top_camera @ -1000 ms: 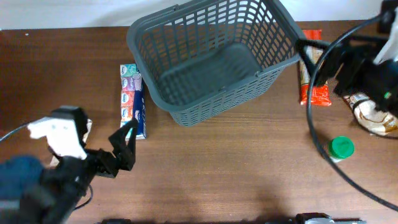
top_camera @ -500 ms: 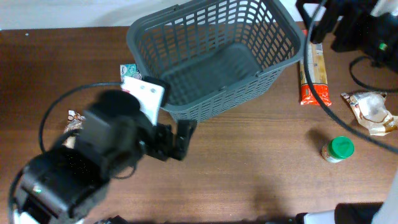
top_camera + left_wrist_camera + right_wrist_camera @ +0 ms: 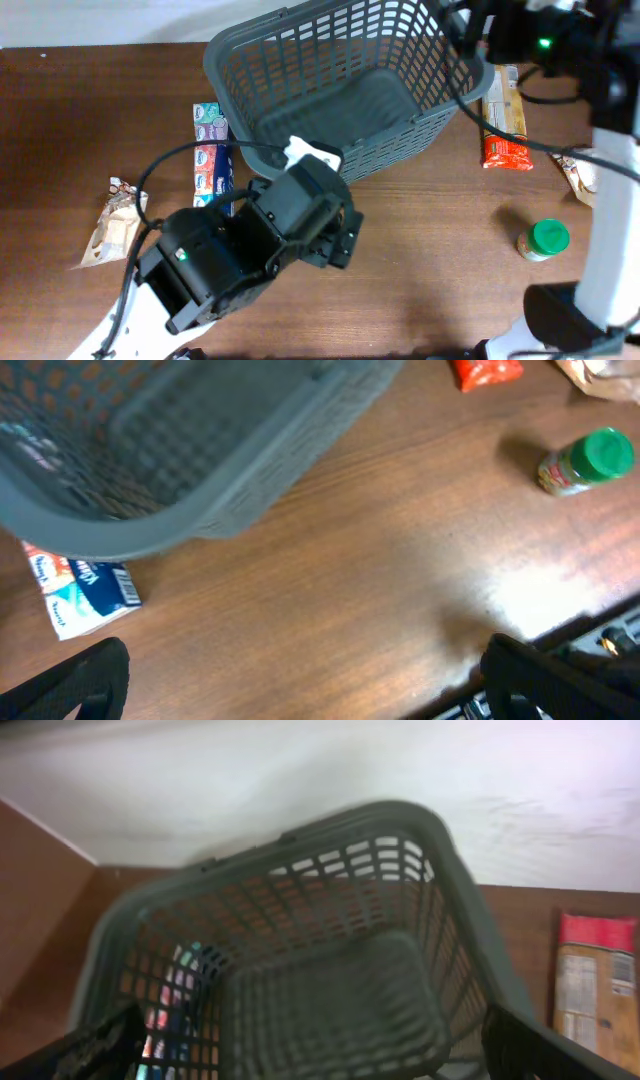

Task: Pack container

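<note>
At the far left a crumpled wrapper [image 3: 113, 215] lies alone on the counter [image 3: 440, 290]. A blue-and-white pack [image 3: 212, 160] sits just beside the basket [image 3: 390, 150], at its left front corner. Your left hand [image 3: 300, 665] hovers over bare counter in front of the basket, spread wide and holding nothing. The pack looks like its nearest pick. Swing left and come down across the pack's narrow width, keeping your fingers off the lattice wall.

The basket stands at the back centre of the counter, and from above its bottom looks empty, so there is room to drop anywhere. Lift clear over the thick rim before letting go.

Your right hand [image 3: 310, 1045] hangs above the basket's right end, also wide open and empty. A red-and-tan packet [image 3: 502, 125] lies just right of the basket, its likely first reach. The green-lidded jar [image 3: 545, 240] stands nearer you, well apart from the rest. Grip it below the lid, as it may roll if tipped.
</note>
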{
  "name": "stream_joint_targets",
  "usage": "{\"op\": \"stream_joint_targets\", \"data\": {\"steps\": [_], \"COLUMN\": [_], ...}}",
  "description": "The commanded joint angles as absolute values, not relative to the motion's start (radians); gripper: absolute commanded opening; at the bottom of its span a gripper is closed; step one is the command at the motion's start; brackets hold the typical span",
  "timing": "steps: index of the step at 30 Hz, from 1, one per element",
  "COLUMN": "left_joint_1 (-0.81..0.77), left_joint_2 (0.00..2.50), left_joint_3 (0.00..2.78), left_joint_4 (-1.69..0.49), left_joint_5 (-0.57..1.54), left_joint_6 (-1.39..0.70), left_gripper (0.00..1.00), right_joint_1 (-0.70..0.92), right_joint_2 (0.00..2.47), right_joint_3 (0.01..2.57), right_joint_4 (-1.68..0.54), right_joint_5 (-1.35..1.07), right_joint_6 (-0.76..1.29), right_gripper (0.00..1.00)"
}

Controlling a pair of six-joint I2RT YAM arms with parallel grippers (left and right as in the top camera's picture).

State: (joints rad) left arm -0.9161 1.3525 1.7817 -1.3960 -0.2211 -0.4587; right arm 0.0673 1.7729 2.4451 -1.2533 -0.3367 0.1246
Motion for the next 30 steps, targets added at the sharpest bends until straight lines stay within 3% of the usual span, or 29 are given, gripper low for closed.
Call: {"op": "stream_joint_targets", "data": {"steps": [1, 11, 30], "left_joint_1": [-0.954, -0.974, -0.974], "left_joint_2": [1.354, 1.357, 1.359], "left_joint_3": [1.799, 1.798, 1.798], "left_joint_4": [-1.401, -1.434, -1.433], "left_joint_5": [-0.223, -0.167, -0.153], "left_joint_6": [-0.478, -0.478, -0.478], "left_gripper": [0.99, 1.00, 0.99], "right_joint_1": [0.108, 0.144, 0.144], "right_joint_2": [1.834, 1.921, 2.069], "right_joint_3": [2.462, 2.462, 2.457], "right_joint_4": [-1.241, -1.213, -1.240], "right_joint_5": [-0.316, -0.305, -0.238], "right_joint_6": [0.024, -0.284, -0.174], "right_gripper": [0.99, 0.99, 0.99]}}
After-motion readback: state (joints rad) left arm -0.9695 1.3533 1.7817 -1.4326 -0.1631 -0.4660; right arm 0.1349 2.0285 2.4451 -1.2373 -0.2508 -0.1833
